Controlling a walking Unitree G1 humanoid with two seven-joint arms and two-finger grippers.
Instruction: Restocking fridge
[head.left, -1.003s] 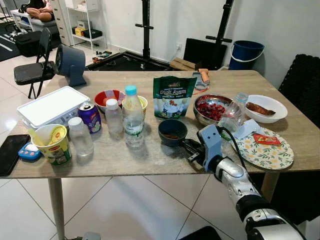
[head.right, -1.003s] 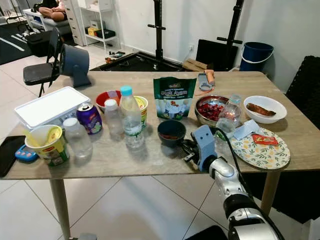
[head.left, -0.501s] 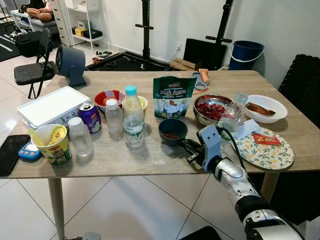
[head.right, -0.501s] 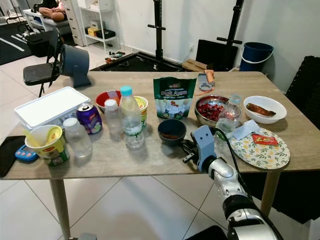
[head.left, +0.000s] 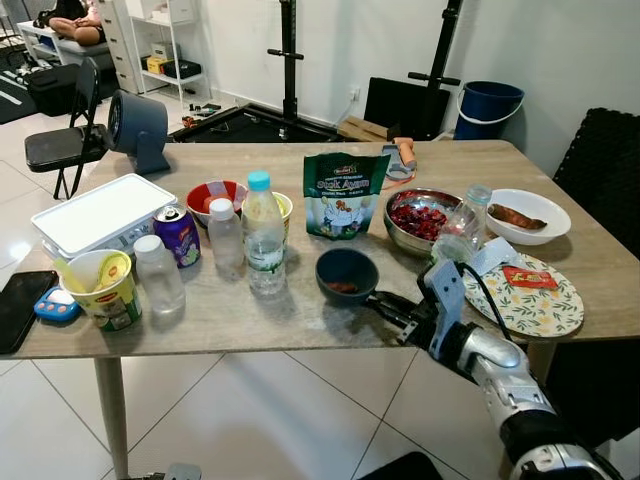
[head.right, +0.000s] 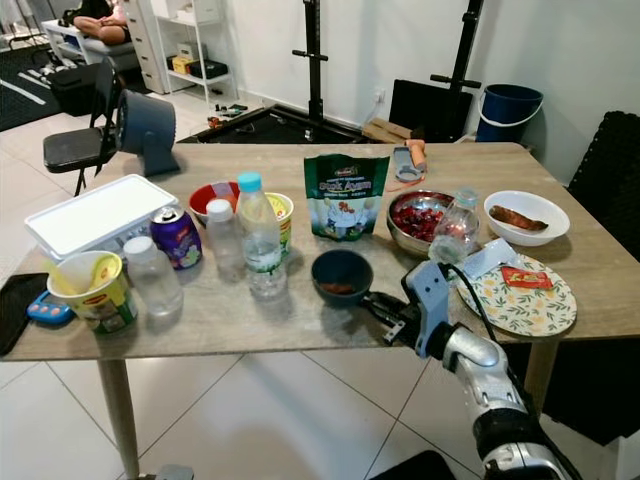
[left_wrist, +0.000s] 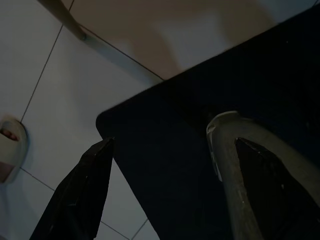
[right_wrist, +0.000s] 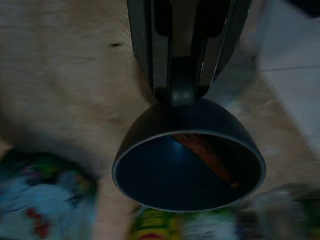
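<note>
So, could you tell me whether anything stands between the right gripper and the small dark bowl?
Nothing does. The right gripper is already shut on the stubby handle of the dark bowl, near the front edge of the table. The nearest things, the water bottle and the green snack bag, stand beyond the bowl.

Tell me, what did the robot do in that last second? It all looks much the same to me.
The right gripper, its jaws shut on the handle of the small dark bowl with a handle, has tilted the bowl, rim tipped up off the wooden table, while the arm swung out to the right. The bottles, cans and other bowls stayed put.
</note>
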